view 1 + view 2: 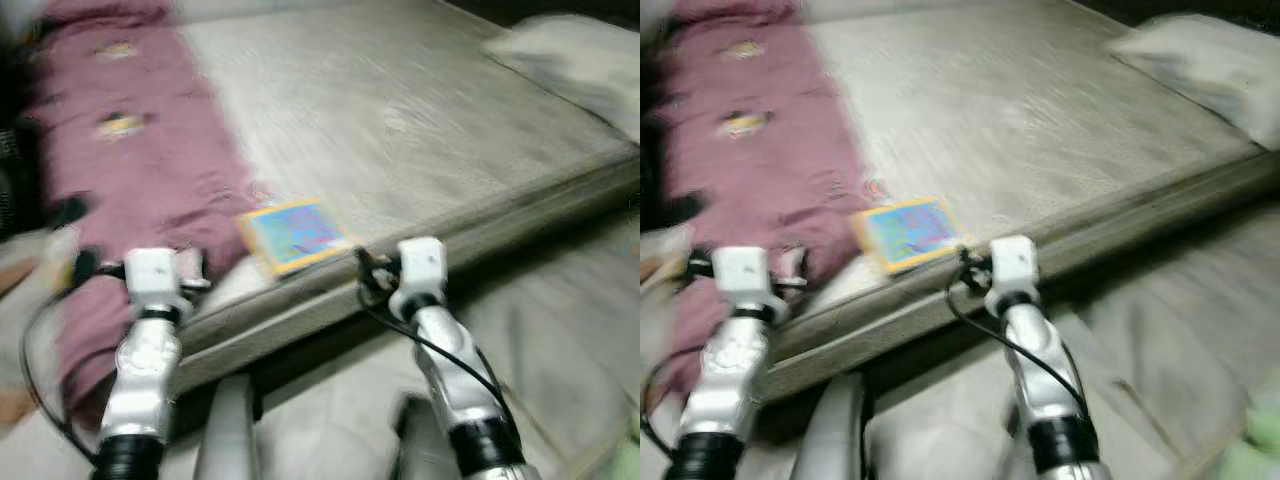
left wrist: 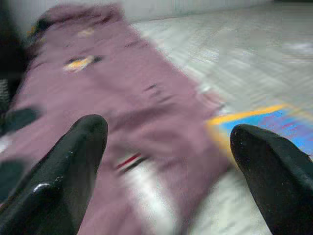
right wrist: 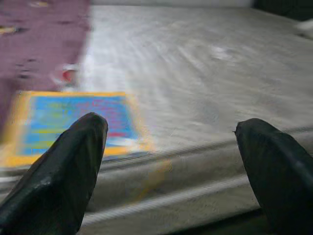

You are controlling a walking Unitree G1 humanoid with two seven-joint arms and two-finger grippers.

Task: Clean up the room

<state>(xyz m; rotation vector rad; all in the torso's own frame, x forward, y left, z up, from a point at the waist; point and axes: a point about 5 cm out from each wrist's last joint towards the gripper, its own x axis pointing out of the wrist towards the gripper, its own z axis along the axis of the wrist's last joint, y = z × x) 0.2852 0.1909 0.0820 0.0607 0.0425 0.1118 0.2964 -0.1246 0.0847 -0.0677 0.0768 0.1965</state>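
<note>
A flat book point(image 1: 295, 235) with a yellow border and a blue cover lies near the front edge of the bare mattress point(image 1: 400, 110). A maroon blanket point(image 1: 130, 150) runs along the mattress's left side and hangs over its front edge. My left gripper point(image 2: 168, 132) is open and points at the blanket, with the book point(image 2: 274, 122) off to one side. My right gripper point(image 3: 171, 125) is open in front of the mattress edge, and the book point(image 3: 73, 122) lies just beyond one finger. Nothing is between either pair of fingers. The views are blurred.
A pale pillow point(image 1: 580, 60) lies at the far right corner of the bed. Light tile point(image 1: 560, 330) covers the floor to the right of the bed. Dark objects point(image 1: 70, 215) sit at the left by the blanket.
</note>
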